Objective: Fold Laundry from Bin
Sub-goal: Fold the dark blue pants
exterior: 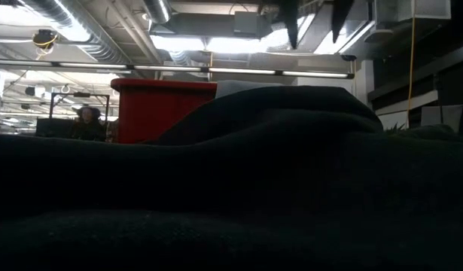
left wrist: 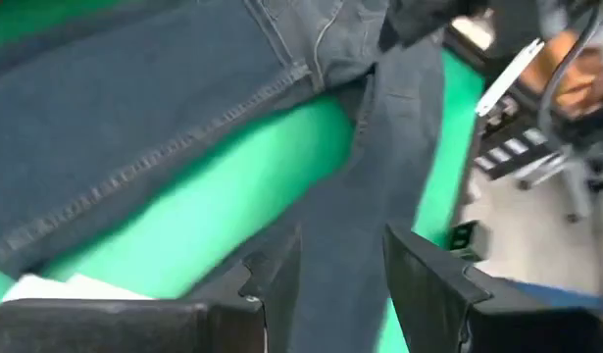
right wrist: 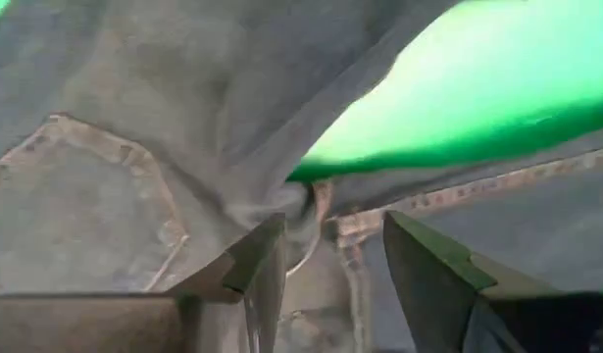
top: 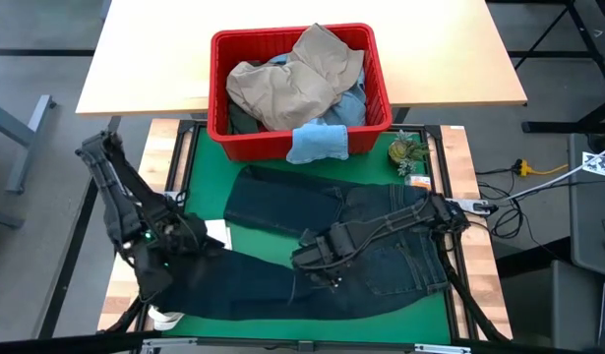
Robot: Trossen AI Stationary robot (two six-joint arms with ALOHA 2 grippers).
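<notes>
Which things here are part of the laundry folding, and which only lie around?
Part of the job:
dark navy jeans, spread on the mat
red bin
khaki trousers
small light blue cloth

Only lying around:
small plant
white paper

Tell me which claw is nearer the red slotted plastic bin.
Right. The right claw sits mid-mat on the dark navy jeans, below the bin; the left claw is farther off, at the mat's left edge.
</notes>
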